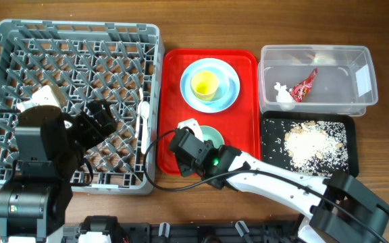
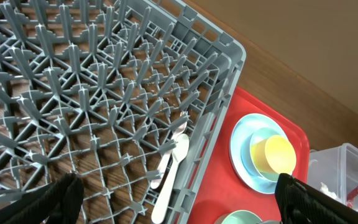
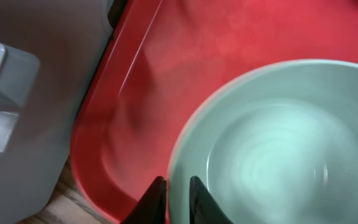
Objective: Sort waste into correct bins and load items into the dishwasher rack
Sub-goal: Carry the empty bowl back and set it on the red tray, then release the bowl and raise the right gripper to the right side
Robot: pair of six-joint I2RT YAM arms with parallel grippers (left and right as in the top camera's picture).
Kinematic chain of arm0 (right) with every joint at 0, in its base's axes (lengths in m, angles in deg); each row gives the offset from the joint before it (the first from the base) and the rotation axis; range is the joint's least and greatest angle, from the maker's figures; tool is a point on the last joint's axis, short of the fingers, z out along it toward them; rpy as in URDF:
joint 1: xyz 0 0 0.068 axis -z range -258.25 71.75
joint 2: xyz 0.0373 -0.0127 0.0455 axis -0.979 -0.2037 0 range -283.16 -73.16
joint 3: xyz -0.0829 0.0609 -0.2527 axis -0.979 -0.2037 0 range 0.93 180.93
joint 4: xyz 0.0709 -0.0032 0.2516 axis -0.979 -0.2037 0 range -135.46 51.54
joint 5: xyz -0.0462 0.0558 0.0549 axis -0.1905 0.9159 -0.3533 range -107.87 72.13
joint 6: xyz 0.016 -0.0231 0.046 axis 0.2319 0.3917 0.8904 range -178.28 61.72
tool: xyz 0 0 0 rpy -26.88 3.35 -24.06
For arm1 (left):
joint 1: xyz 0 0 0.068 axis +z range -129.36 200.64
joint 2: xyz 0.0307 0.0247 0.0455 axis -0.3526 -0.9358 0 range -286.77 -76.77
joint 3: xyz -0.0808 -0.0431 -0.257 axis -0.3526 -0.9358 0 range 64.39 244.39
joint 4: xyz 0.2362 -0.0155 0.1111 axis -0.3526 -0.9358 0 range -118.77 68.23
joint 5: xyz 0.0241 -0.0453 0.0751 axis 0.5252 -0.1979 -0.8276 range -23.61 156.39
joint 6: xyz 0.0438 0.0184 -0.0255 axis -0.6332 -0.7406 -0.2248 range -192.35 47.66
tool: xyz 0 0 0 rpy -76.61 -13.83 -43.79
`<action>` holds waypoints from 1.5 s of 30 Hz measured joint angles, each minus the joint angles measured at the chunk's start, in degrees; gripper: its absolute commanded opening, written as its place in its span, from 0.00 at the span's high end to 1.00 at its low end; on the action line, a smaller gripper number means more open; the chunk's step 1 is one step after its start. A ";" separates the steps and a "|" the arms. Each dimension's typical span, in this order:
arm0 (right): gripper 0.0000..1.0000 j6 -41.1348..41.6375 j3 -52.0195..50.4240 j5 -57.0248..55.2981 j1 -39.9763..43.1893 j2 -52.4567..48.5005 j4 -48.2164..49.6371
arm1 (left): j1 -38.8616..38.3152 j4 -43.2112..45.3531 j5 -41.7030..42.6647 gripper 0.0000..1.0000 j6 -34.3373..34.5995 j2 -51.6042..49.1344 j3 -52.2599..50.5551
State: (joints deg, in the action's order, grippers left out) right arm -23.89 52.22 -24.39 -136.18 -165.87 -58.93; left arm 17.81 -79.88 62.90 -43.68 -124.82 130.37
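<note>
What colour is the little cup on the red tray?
The cup is yellow, clearest from overhead.

One dishwasher rack (image 1: 80, 25), one red tray (image 1: 248, 101), one black tray (image 1: 270, 135), one clear tub (image 1: 343, 81), one plate (image 1: 188, 84), one yellow cup (image 1: 205, 84), one pale green bowl (image 1: 211, 135), one fork (image 2: 179, 124) and one spoon (image 2: 166, 193) appeared.

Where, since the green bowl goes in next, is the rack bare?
Bare: the rack's far rows, between its back wall and the left arm. Crowded: its right edge, where the fork and spoon lie, and under that arm.
</note>
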 measured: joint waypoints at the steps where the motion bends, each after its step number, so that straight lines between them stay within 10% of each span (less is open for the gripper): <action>1: 0.54 -0.37 0.00 0.00 0.00 0.15 0.00 | 0.00 0.00 -0.02 0.00 0.00 0.00 0.00; 10: 0.46 -8.37 4.31 1.64 3.63 6.69 -5.27 | 0.00 0.02 -0.02 0.00 0.00 0.00 0.00; 20: 0.52 -21.03 34.38 14.60 25.49 8.09 -27.47 | 0.00 0.00 -0.02 0.00 0.00 0.00 0.00; 26: 0.00 -23.74 35.08 14.69 25.92 7.41 -27.98 | 0.00 0.00 -0.02 0.00 0.00 0.00 0.00; 45: 0.01 -20.48 35.06 -10.08 31.43 7.13 -36.92 | 0.00 0.00 0.00 0.00 0.00 0.00 0.00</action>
State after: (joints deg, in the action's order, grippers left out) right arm -44.37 87.27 -34.47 -104.75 -158.74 -95.84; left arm 17.81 -79.88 62.90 -43.68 -124.82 130.37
